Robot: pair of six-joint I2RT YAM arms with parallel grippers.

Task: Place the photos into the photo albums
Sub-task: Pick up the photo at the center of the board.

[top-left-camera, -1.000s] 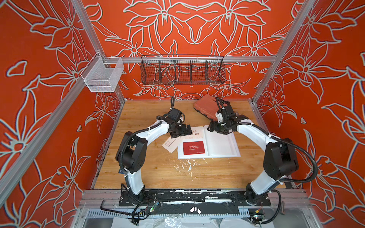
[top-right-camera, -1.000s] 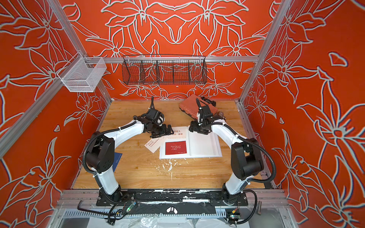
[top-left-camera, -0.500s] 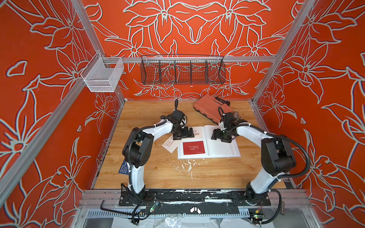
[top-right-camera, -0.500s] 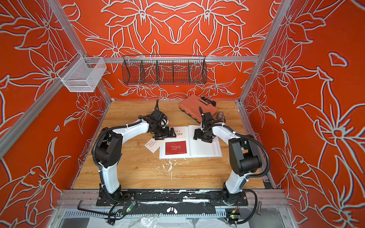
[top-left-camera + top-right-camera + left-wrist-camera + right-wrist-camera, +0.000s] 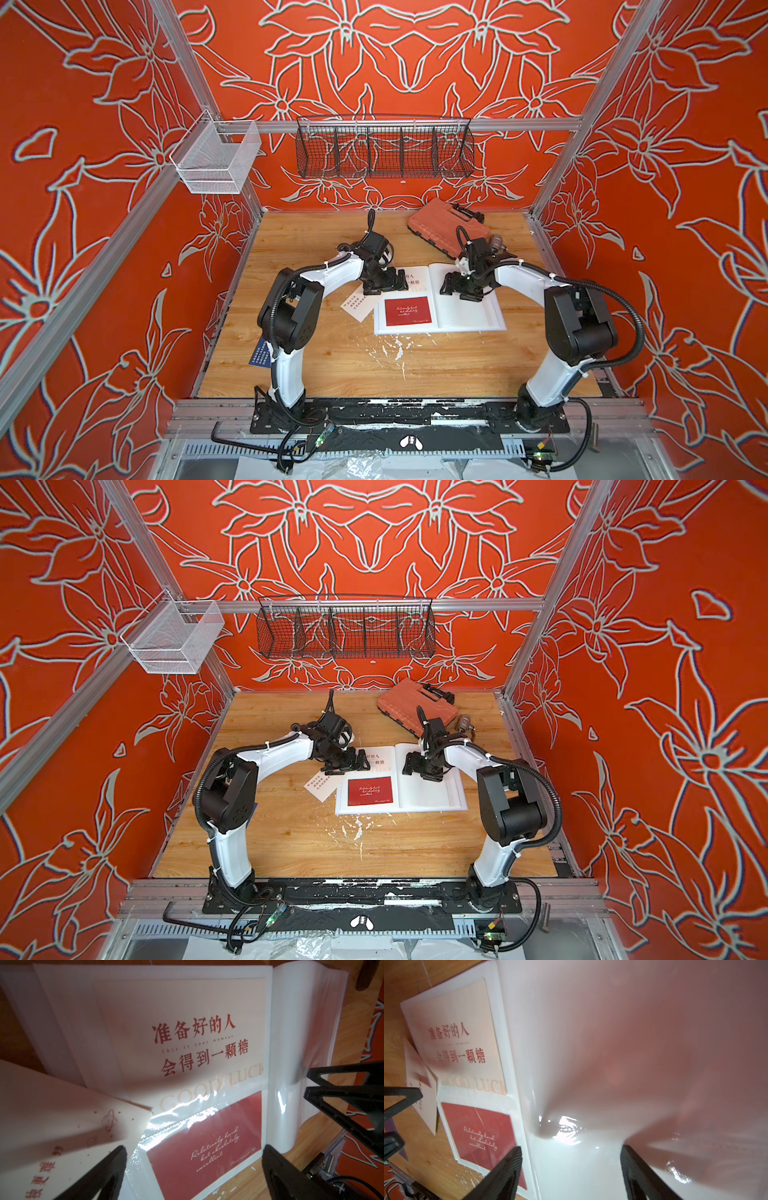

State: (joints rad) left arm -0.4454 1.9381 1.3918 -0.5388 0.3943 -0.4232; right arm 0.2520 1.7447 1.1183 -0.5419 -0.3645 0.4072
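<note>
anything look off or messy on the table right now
White flecks litter the wood in front of the open album. A white card lies askew against the album's left edge, and a navy card sits apart, half hidden behind the left arm.

Top views: bright, even, sharp; straight lines bow at frame edges. Wrist views: dimmer, pink-tinted, blurred; glare on photo album (image 5: 566,1130).

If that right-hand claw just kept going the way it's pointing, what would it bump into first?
Most likely the glossy right-hand page of the open white photo album. The right gripper, jaws open and holding nothing, points down at that page from close by; the exact gap is hard to judge.
</note>
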